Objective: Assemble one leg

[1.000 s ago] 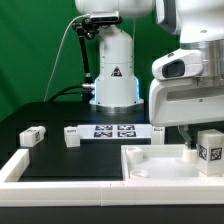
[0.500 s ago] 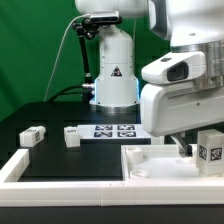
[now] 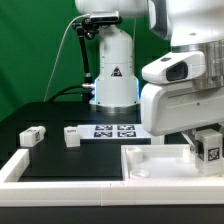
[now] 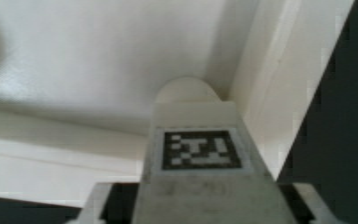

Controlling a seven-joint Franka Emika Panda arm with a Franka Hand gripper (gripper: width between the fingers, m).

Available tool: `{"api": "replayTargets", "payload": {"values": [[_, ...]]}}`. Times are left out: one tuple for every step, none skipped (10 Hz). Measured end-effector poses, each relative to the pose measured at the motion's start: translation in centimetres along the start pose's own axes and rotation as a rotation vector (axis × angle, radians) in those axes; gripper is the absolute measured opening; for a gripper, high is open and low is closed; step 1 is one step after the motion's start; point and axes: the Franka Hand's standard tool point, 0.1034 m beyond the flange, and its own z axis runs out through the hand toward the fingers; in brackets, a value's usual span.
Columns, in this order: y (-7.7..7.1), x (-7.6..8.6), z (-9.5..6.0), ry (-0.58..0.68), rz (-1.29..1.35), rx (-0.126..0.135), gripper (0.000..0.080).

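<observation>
As seen from the ext. view's left to its right, two small blocks (image 3: 31, 136) are set on the counter (image 3: 50, 116), then the marker board (image 3: 113, 130); the leg (image 3: 208, 147) is gripped betw. the fingers (image 4: 115, 206) over the rimmed panel (image 3: 150, 152).

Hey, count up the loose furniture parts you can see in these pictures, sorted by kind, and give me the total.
Legs: 4
Large flat rimmed square piece: 1
Total: 5
</observation>
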Motion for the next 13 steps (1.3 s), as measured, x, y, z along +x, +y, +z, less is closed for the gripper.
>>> {"api": "replayTargets", "payload": {"values": [[-0.01,0.00,0.00,0.000,0.007,0.000,0.0289],[0.07,0.00,-0.02,0.004,0.125,0.009,0.0289],[0.26,-0.08,0.01,0.005,0.301,0.027,0.0289],[0.36,-0.14,0.04,0.005,0.417,0.038,0.0289],[0.42,-0.21,0.07,0.009,0.535,0.052,0.0289],[0.47,-0.29,0.08,0.015,0.665,0.066,0.0290],[0.45,-0.30,0.08,0.020,0.748,0.068,0.0290],[0.38,-0.38,0.10,0.026,0.875,0.066,0.0291],[0.23,-0.50,0.08,0.026,0.984,0.064,0.0291],[0.16,-0.53,0.09,0.023,1.063,0.064,0.0291],[0.09,-0.56,0.11,0.019,1.181,0.066,0.0291],[0.09,-0.57,0.12,0.016,1.221,0.069,0.0291],[-0.01,-0.59,0.15,0.008,1.336,0.078,0.0291]]}}
